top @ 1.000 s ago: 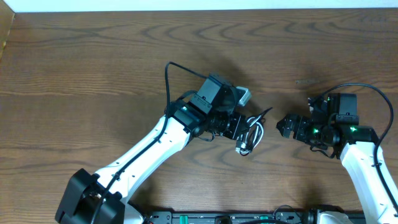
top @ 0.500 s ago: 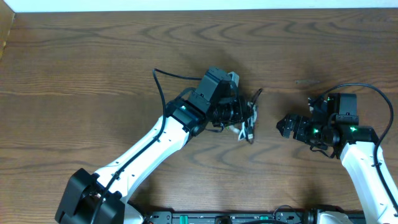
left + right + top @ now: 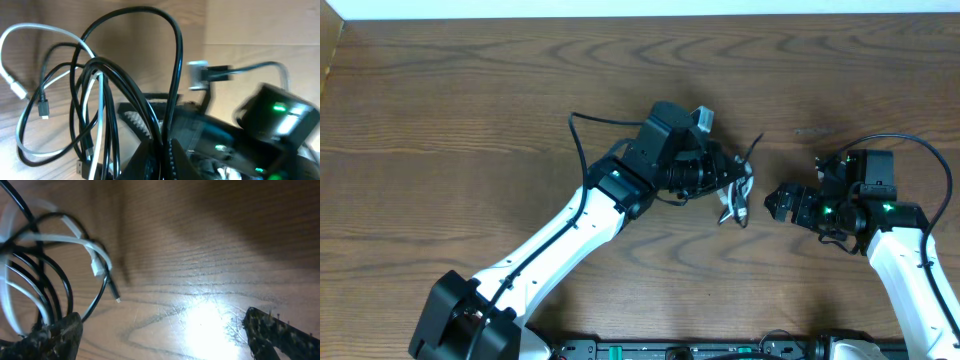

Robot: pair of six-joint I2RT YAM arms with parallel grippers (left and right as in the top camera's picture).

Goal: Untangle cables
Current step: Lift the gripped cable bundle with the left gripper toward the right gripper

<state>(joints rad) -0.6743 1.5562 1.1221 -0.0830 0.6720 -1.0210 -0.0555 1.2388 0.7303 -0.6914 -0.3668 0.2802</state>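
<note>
Left gripper [image 3: 716, 180] has swung right with the cables [image 3: 737, 196], clamped shut on the whole tangled bundle just beside the wide-open, empty right gripper [image 3: 777, 203]; risk: pinching several strands together would likely tighten the knot.

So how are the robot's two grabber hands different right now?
The left gripper is shut on the tangled cables; the right gripper is wide open, holding nothing. Cables loop around the left gripper; only table shows inside the right gripper. Both are black, facing each other.
</note>
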